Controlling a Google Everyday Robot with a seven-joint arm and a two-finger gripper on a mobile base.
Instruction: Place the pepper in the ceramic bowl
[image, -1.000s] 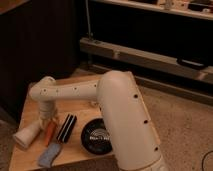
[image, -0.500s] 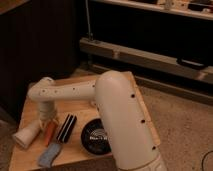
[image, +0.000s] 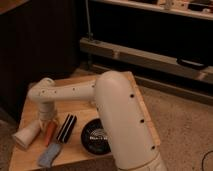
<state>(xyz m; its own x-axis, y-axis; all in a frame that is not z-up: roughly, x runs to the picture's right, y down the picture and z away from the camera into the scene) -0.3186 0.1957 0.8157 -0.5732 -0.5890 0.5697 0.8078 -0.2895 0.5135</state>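
pepper (image: 50, 131): lies on desk (image: 75, 156) between cup (image: 25, 135) and black bar (image: 66, 129), apart from bowl (image: 95, 141) | fingers (image: 47, 121): over its upper end, open or closed I cannot tell | risk: thin pepper may slip from a weak pinch, or lift may knock cup or bar

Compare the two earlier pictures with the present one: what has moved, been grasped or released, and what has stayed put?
The arm's big near link edged slightly left; nothing was visibly taken or released. The gripper stays low over the pepper. The plastic cup, black brush, ceramic bowl and blue-grey cloth kept their places.
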